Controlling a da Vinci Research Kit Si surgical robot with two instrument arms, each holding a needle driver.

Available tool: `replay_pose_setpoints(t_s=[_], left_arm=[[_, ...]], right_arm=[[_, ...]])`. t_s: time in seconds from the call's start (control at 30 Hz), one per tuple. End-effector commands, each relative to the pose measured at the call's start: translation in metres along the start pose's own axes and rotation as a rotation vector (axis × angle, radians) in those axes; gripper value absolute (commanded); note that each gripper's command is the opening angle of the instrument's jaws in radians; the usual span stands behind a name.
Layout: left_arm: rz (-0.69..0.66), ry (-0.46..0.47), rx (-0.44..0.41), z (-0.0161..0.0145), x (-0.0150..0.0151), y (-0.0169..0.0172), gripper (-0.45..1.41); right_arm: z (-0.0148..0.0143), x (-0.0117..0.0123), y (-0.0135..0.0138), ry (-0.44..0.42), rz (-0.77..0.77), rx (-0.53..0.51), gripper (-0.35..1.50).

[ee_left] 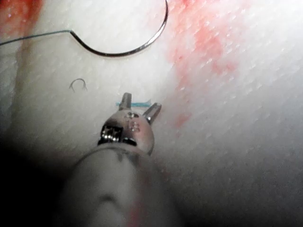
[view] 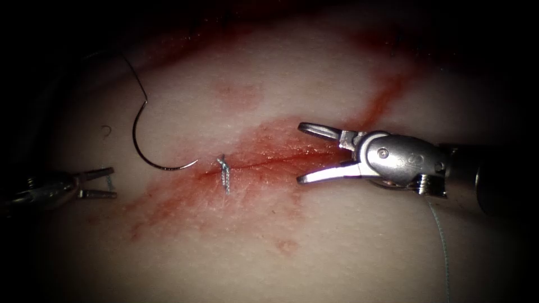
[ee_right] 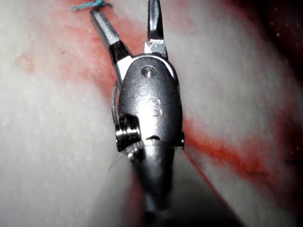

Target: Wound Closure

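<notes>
At the left edge of the tissue (view: 314, 73) the left arm's tool (view: 112, 181) lies low over the surface with its two jaws spread apart and a short piece of blue thread between them; in the left wrist view the same tool (ee_left: 139, 106) has both jaws splayed, and the short cut end of blue thread (ee_left: 134, 103) lies on the tissue (ee_left: 246, 156) just between their tips, touching neither so far as can be told. Just to the right of that tool, and apart from it, the curved needle (view: 147, 148) lies flat and free on the tissue on the left side of the cut (view: 269, 163), held by neither tool and not in the tissue; its thread (view: 133, 72) runs up from its upper end toward the tissue's far left edge. The left wrist view shows the needle (ee_left: 124, 53) lying loose on the surface, with the thread (ee_left: 33, 37) trailing off it. Further right, a knotted stitch (view: 224, 173) sits across the left end of the cut, amid red fluid (view: 264, 143) that stains the skin around it. On the right, the right arm's tool (view: 301, 153) hovers over the cut with its jaws wide apart, one either side of the line, gripping nothing. The right wrist view shows this tool (ee_right: 125, 12) likewise released, with a blue tuft of thread (ee_right: 89, 5) at one tip.
</notes>
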Motion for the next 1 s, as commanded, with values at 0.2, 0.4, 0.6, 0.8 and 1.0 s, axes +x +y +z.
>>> replay_pose_setpoints(t_s=[0.2, 0.4, 0.6, 0.8, 1.0], left_arm=[[-0.034, -0.006, -0.011, -0.0027, -0.0002, 0.0024, 0.47], [-0.077, 0.058, 0.004, -0.0051, 0.0042, 0.0015, 0.46], [-0.061, 0.111, 0.041, -0.0057, 0.0117, -0.0012, 0.61], [-0.025, 0.035, 0.047, -0.0020, 0.0161, -0.0022, 0.89], [0.003, -0.118, -0.041, 0.0026, 0.0163, -0.0033, 0.89]], right_arm=[[0.0003, -0.0009, -0.0002, -0.019, 0.055, 0.032, 1.35], [-0.0008, -0.0012, 0.0004, -0.030, 0.059, 0.013, 1.14], [-0.0015, -0.0014, 0.0011, -0.033, 0.058, 0.024, 1.19], [-0.0017, -0.0015, 0.0015, -0.068, 0.096, 0.036, 1.31], [-0.0020, -0.0015, 0.0015, -0.092, 0.094, 0.040, 1.31]])
